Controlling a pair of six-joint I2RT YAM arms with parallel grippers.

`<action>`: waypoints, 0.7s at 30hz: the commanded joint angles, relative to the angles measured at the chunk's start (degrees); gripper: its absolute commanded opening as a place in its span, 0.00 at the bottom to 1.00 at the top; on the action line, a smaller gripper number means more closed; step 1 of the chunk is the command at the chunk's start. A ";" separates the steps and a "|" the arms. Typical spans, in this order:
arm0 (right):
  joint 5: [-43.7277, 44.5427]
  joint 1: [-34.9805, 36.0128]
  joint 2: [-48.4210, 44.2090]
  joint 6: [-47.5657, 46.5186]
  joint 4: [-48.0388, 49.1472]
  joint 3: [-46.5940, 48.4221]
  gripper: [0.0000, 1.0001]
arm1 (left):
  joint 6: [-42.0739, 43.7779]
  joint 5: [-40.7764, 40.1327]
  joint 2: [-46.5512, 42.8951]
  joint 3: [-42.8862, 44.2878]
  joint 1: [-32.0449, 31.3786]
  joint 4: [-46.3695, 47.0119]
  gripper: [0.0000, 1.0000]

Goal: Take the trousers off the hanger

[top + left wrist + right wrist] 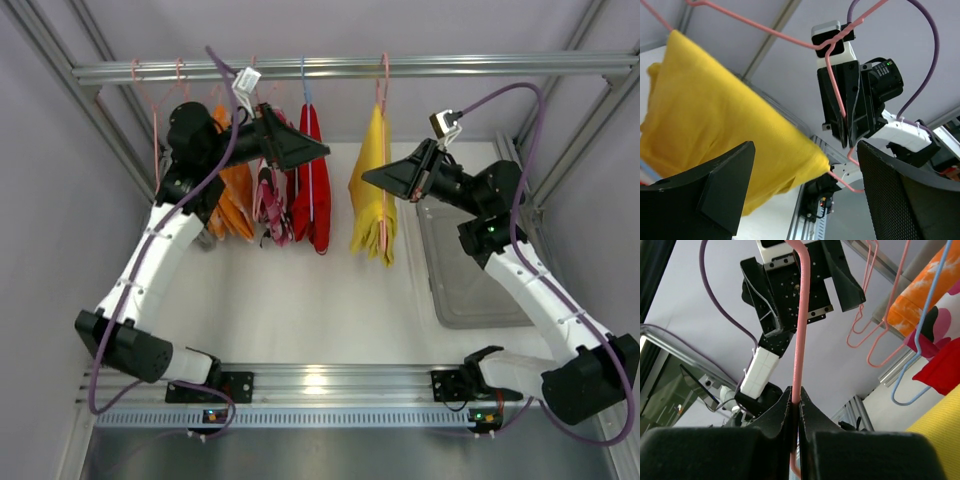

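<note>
Closest to the lens, my right gripper (796,396) is pressed together on the pink wire of the hanger (801,315), pinching it steady. My left gripper (806,146) stands spread wide, holding nothing, aimed at the trousers (715,110), which hang draped over the hanger beyond it, under the rail (420,67). I judge this the reach-in step. Next I must carry the left jaws around the pink wire, close, and let go with the right gripper.
</note>
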 commanded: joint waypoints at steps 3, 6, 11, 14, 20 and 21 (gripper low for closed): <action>2.27 -0.27 -4.84 -5.26 5.07 1.05 0.00 | -6.09 -3.89 6.31 5.91 -6.87 12.16 0.84; 2.71 -0.27 -5.46 -5.27 4.81 0.08 0.00 | -4.68 -6.19 9.04 7.14 -10.84 13.56 0.84; 2.62 -0.27 -6.51 -5.97 3.67 -0.63 0.00 | -7.49 -7.07 13.51 7.58 -15.93 20.06 0.81; 2.54 -0.27 -6.95 -6.32 3.14 -1.06 0.00 | -12.66 -6.90 15.89 7.67 -17.52 25.76 0.78; 2.36 -0.27 -7.04 -6.32 3.31 -1.24 0.00 | -19.79 -8.30 18.27 7.49 -18.41 31.58 0.70; 2.36 -0.27 -7.04 -6.58 3.31 -1.33 0.00 | -21.10 -8.47 18.36 7.40 -18.41 32.89 0.70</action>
